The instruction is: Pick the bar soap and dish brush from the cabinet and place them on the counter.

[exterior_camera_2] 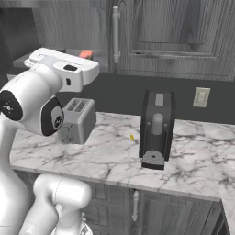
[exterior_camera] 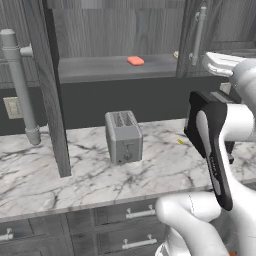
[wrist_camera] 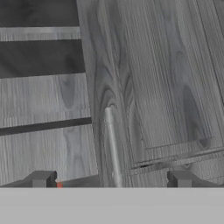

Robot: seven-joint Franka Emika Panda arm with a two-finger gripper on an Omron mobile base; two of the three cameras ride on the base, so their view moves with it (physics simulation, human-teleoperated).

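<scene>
A: Since the bar soap (exterior_camera: 135,61) lies on the cabinet (exterior_camera: 125,30) shelf beside that open door, could the wide-open gripper (wrist_camera: 111,180) snag?

B: Likely; it faces the door's bar handle (wrist_camera: 113,148), so a straight reach risks hitting it.

A: Counts?

B: One soap, one toaster (exterior_camera: 124,136) on the worktop (exterior_camera: 90,175); the brush I cannot make out.

Gripper (wrist_camera: 111,179) raised high, jaws apparently wide apart.

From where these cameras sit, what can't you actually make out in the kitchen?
- Dish brush: not identifiable; the cabinet shelf's right end is hidden behind the door in the left base view.
- Yellow speck on the counter: too small to identify.
</scene>
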